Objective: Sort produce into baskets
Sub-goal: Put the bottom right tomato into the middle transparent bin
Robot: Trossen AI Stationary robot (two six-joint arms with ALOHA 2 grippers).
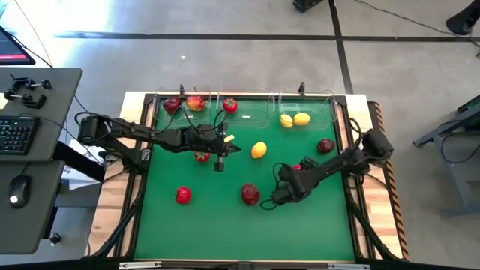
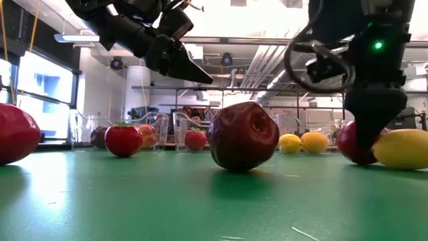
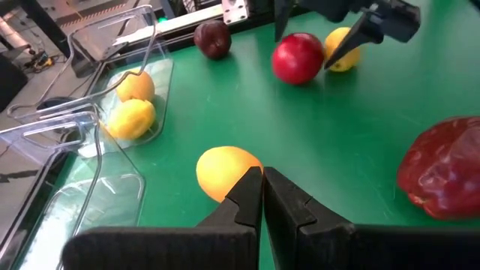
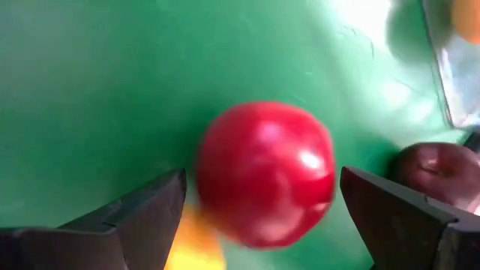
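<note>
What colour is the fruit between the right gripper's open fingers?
Bright red fruit, seen best in the right wrist view, framed by the right gripper.

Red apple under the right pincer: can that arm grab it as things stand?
Probably yes. The right pincer stands open with the red apple between its fingers, nothing blocking. A dark apple lies close beside one finger.

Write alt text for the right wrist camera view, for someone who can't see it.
The right gripper's two dark fingers stand wide open on either side of a glossy red apple over the green mat. A darker red apple sits to one side, and a bit of yellow fruit peeks from behind the apple.
</note>
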